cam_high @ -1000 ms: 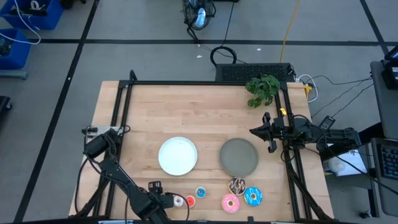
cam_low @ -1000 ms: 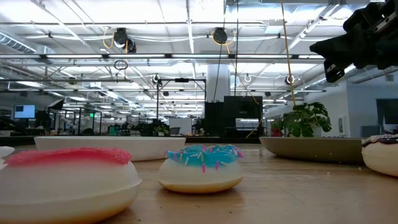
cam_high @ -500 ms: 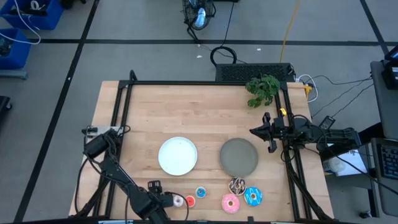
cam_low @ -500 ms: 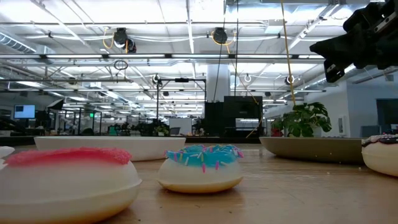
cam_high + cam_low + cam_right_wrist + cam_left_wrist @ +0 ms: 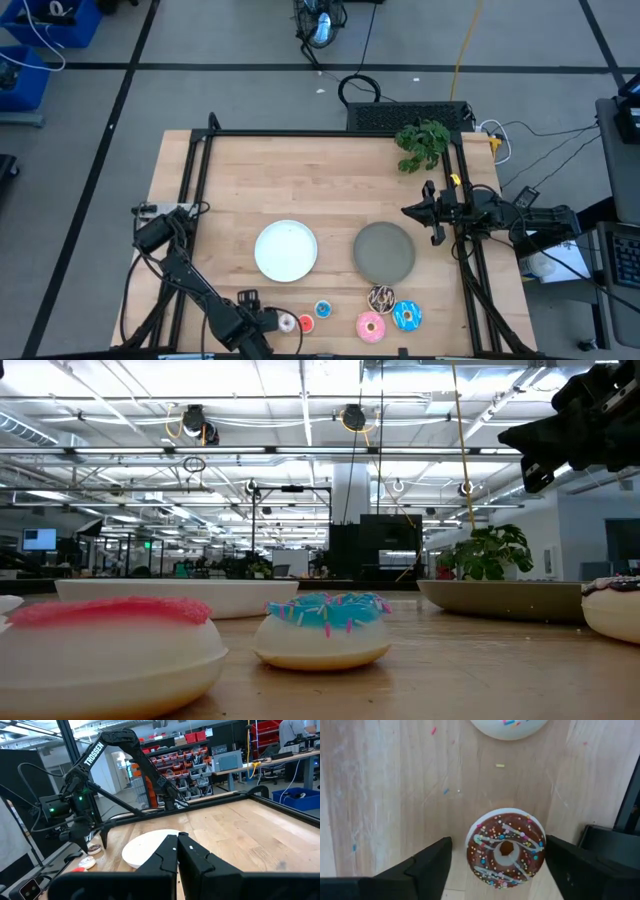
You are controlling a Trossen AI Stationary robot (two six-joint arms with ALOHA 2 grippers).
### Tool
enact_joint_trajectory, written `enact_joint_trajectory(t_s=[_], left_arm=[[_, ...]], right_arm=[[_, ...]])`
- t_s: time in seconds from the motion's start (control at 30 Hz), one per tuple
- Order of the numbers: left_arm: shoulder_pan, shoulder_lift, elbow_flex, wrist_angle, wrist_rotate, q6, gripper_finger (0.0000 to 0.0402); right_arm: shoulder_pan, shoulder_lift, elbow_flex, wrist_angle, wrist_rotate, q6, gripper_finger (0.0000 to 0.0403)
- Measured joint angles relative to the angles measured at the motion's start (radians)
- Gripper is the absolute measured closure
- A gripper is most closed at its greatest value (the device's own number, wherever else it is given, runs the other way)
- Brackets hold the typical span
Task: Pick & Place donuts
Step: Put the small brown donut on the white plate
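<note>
The tiny brown donut [image 5: 505, 849] sits between the left claw's [image 5: 495, 862] spread fingers (untouched).

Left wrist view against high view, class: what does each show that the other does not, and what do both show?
Only the left wrist view: the tiny brown donut's pale drizzle and sprinkles, with the left tool's fingers open either side of it.

Only the high view: the white plate, grey plate, three larger donuts, and the right tool shut by the table's right edge.

Both: the wooden table and the tiny white donut.
</note>
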Motion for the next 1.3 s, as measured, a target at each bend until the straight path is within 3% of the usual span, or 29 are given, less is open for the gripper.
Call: enact_joint_trajectory(t_s=[0.27,0.53,0.93,1.3], left_arm=[[0.022,-0.005,-0.002,-0.007,0.038,-0.008,0.0190],[0.047,-0.036,0.002,-0.018,0.043,0.007,0.0232],[0.064,-0.129,0.004,-0.050,0.015,0.015,0.0209],[0.093,-0.276,0.006,-0.106,-0.079,0.037,0.0204]], right_arm=[[0.000,0.000,0.000,0.000,0.000,0.000,0.0403],[0.000,0.000,0.000,0.000,0.000,0.000,0.0403],[0.000,0.000,0.000,0.000,0.000,-0.002,0.0403],[0.000,0.000,0.000,0.001,0.000,-0.004,0.0403]])
